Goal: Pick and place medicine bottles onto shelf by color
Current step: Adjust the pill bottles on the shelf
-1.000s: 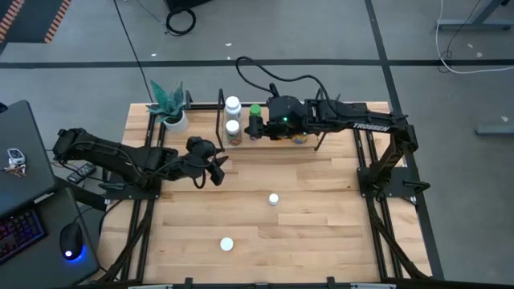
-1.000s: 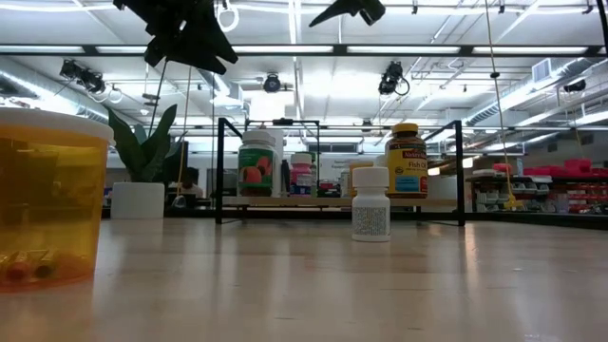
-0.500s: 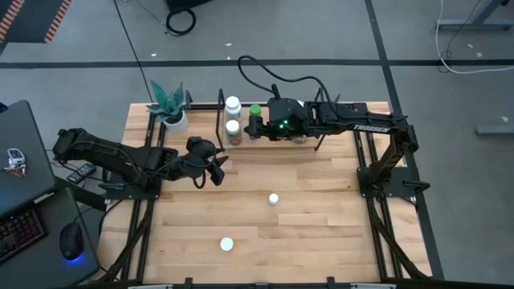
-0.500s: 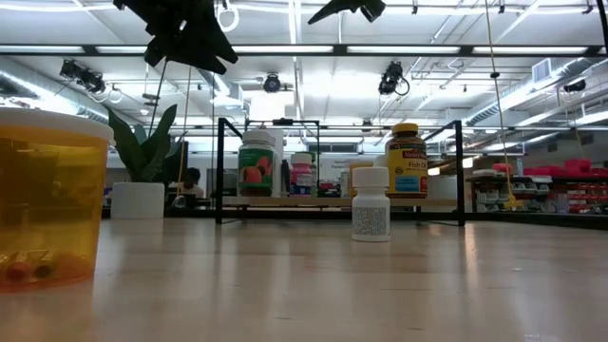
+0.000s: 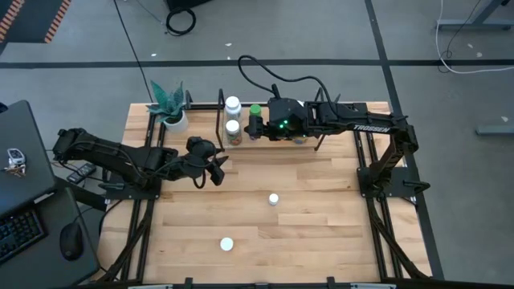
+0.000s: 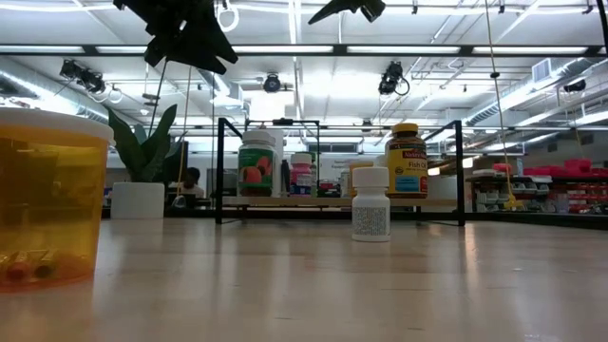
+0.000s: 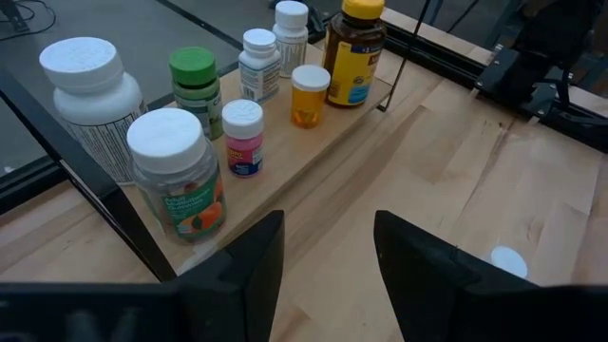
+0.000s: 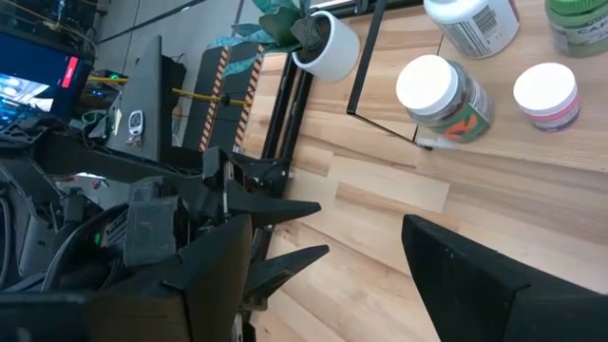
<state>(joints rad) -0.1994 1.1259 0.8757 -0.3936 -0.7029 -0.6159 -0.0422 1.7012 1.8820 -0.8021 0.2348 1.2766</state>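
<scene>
The right claw (image 5: 255, 127) hovers open and empty over the shelf (image 5: 221, 120); it should retreat clear of the bottles. The left claw (image 5: 215, 170) waits half-open, empty.

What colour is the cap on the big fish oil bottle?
Yellow cap, clearest in the left wrist view.

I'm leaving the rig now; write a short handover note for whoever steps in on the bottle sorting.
Left gripper: open, empty, hovering over the table left of centre.
Right gripper: open, empty, above the shelf.
On the shelf: eight bottles, among them the green-capped bottle, the amber bottle with a yellow cap, a small orange vial and a pink-label bottle.
Left: two bottles on the table, the white bottle mid-table and the near bottle at the front.
</scene>
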